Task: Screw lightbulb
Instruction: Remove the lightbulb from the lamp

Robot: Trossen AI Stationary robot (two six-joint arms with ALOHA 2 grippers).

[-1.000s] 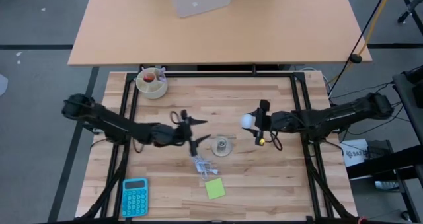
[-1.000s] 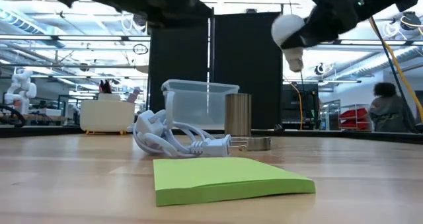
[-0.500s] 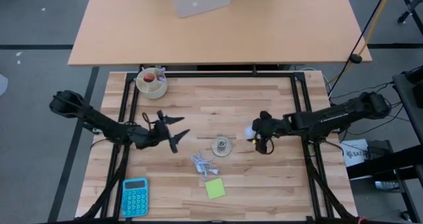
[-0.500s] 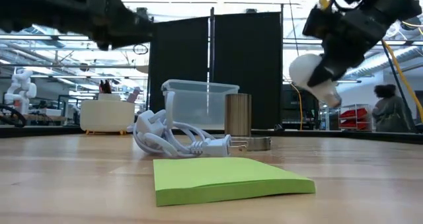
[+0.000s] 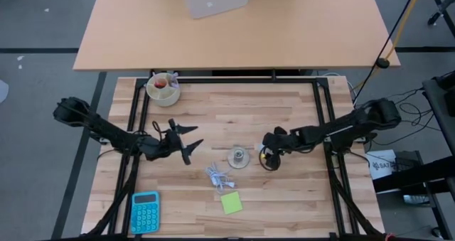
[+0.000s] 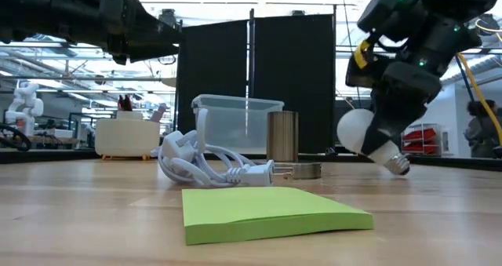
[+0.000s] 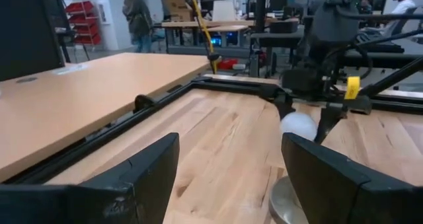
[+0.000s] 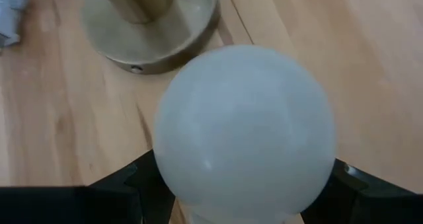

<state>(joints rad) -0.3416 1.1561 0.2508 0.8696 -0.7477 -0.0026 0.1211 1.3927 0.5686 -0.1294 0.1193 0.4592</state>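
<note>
The slatted wooden desk (image 5: 234, 106) carried everything, and the two dark arms stretched low across it from either side. The left arm reached in from the left edge, its left hand (image 5: 183, 137) poised left of centre with its two fingers spread wide and nothing between them; in the low view it hung high above the desk top, well apart from the other things. The right arm came in from the right edge, bent down at the wrist, and its right hand (image 5: 269, 154) gripped the lightbulb (image 6: 362, 134) by the globe, fingers closed on either side of it. The bulb was tilted, its silvery screw base pointing down and away toward the desk, just right of the socket disc (image 5: 239, 157) and not in it. From above the bulb was almost wholly hidden under the hand.

Smaller things lay around: a blue calculator (image 5: 145, 212) at the near left, a pale cup (image 5: 163, 89) at the far left, a coiled white cable (image 5: 219, 176) just nearer than the socket, and a green sticky-note pad (image 5: 230, 202) nearer still. A white card beside the right arm bore print too small to read.
</note>
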